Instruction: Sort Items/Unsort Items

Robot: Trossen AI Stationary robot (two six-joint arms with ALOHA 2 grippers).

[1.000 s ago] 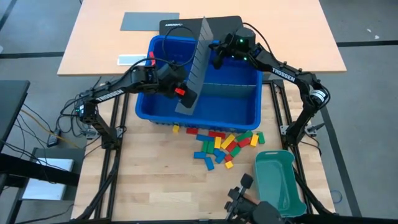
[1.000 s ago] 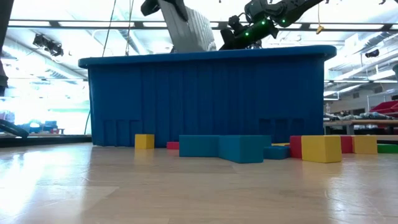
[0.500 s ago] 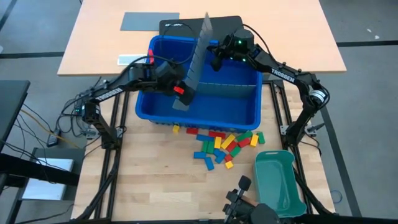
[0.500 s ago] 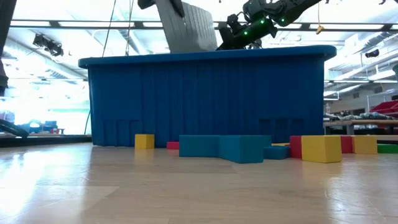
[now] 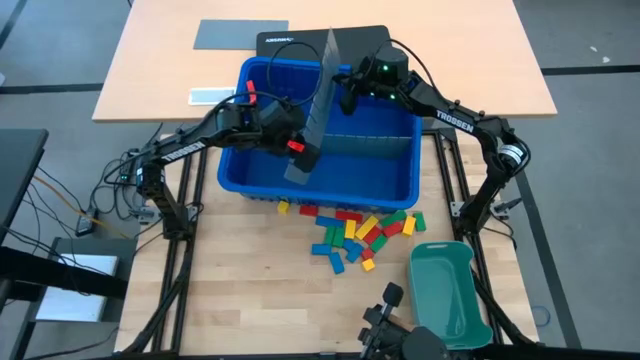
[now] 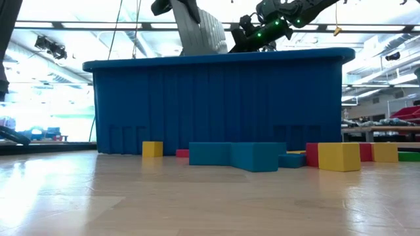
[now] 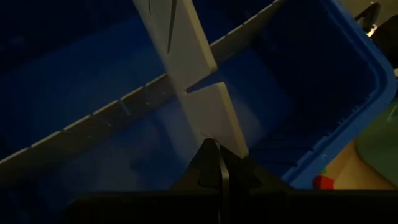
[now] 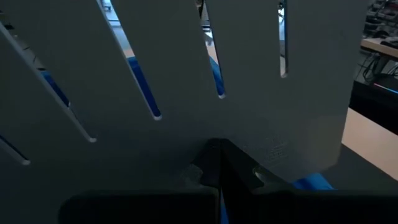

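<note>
Left gripper [image 5: 298,150] clamped on divider [image 5: 318,105] low end, right gripper [image 5: 347,92] clamped on its upper edge; divider tilted above blue bin [image 5: 395,186]; blocks [image 5: 352,228] on table at 6 o'clock of bin, tray [image 5: 449,292] at 5

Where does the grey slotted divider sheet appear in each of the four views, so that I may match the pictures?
High view: grey slotted divider sheet stands tilted over the blue bin, upper centre.
Low view: its top shows above the bin's rim, left of centre.
Left wrist view: pale strip running up from the middle.
Right wrist view: it fills most of the picture.
Shared landmark: the blue bin.
</note>
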